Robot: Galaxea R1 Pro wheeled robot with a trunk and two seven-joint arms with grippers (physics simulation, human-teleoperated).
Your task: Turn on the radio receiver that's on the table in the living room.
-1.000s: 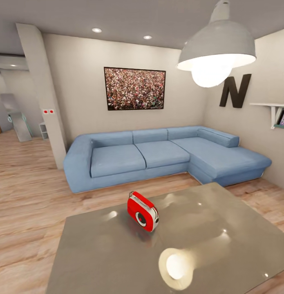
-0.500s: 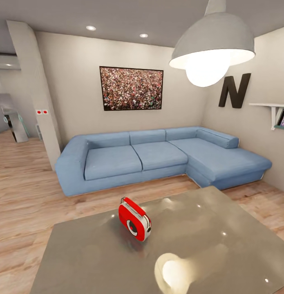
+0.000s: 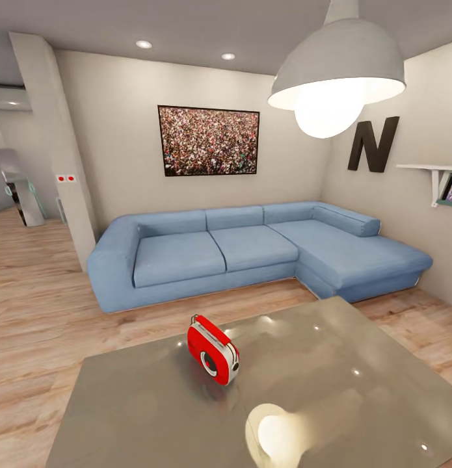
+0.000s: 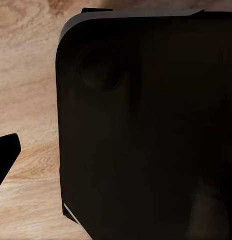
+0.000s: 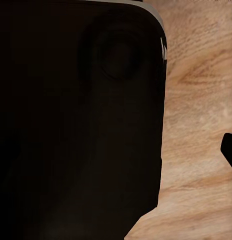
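Note:
The red radio receiver (image 3: 212,349) stands upright on the glossy grey table (image 3: 330,390), toward its far left part, with its round dial face turned toward the near left and its thin wire handle on top. Nothing touches it. The living room lies beyond it, with a light blue sectional sofa (image 3: 252,247) and a framed crowd picture (image 3: 208,140) on the beige wall. In the left wrist view a dark finger tip (image 4: 3,155) pokes in beside a large black body panel (image 4: 146,130). In the right wrist view a dark tip (image 5: 230,150) shows over wood floor.
A big grey pendant lamp (image 3: 336,71) hangs over the table at the upper right, and its glare reflects on the top. A wall pillar (image 3: 53,149) stands at the left, with wood plank floor (image 3: 37,312) around it. A black letter N (image 3: 372,144) and a shelf (image 3: 434,170) are on the right wall.
The whole picture has shifted since a second ago, so the camera moved: sofa, picture and radio now sit a little further left. The radio itself has not moved on the table.

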